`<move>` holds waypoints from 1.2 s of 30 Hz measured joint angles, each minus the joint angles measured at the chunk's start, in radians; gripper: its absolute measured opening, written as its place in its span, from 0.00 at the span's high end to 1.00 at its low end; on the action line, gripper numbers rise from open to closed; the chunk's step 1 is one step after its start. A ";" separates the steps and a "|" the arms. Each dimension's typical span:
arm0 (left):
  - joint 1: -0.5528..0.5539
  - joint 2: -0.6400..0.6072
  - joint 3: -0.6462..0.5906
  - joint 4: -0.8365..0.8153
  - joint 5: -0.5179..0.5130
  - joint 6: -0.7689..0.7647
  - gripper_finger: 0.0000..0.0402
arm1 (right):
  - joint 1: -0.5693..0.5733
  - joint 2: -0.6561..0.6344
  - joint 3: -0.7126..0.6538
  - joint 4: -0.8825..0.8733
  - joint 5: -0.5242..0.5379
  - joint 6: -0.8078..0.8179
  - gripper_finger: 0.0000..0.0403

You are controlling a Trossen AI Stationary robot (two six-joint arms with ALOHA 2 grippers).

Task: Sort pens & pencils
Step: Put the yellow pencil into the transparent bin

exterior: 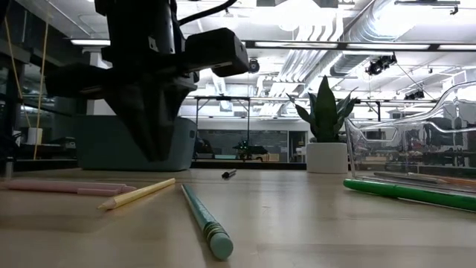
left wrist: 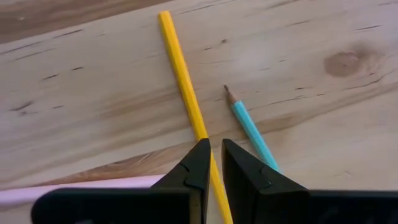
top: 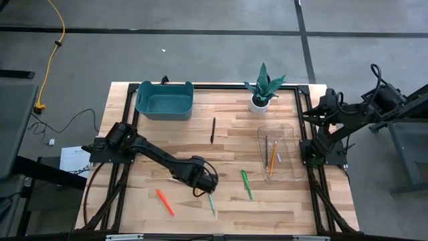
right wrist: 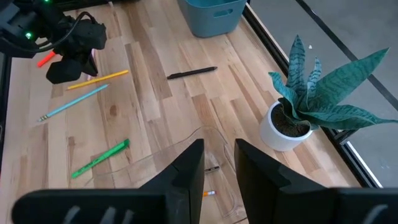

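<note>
Hovering right over the yellow pencil, the left gripper has its fingers drawn narrow with just a slim gap between them, above the shaft; they do not pinch it. That pencil's long axis runs straight ahead from the fingers, so the approach looks lined up. The teal pencil lies just beside it, angled slightly away. All this sits near the bench's front edge, left of centre, with the left arm stretched low across. The right gripper waits over the clear tray by the right edge, fingers moderately apart, holding nothing.
</note>
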 joint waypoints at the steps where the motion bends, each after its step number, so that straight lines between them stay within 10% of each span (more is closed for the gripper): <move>1: 0.000 0.000 0.000 -0.002 0.000 0.000 0.92 | 0.000 0.000 0.000 0.000 0.000 0.000 0.80; 36: 0.000 0.000 -0.008 -0.022 -0.063 -0.029 0.92 | 0.000 0.000 0.000 0.000 0.000 -0.035 0.80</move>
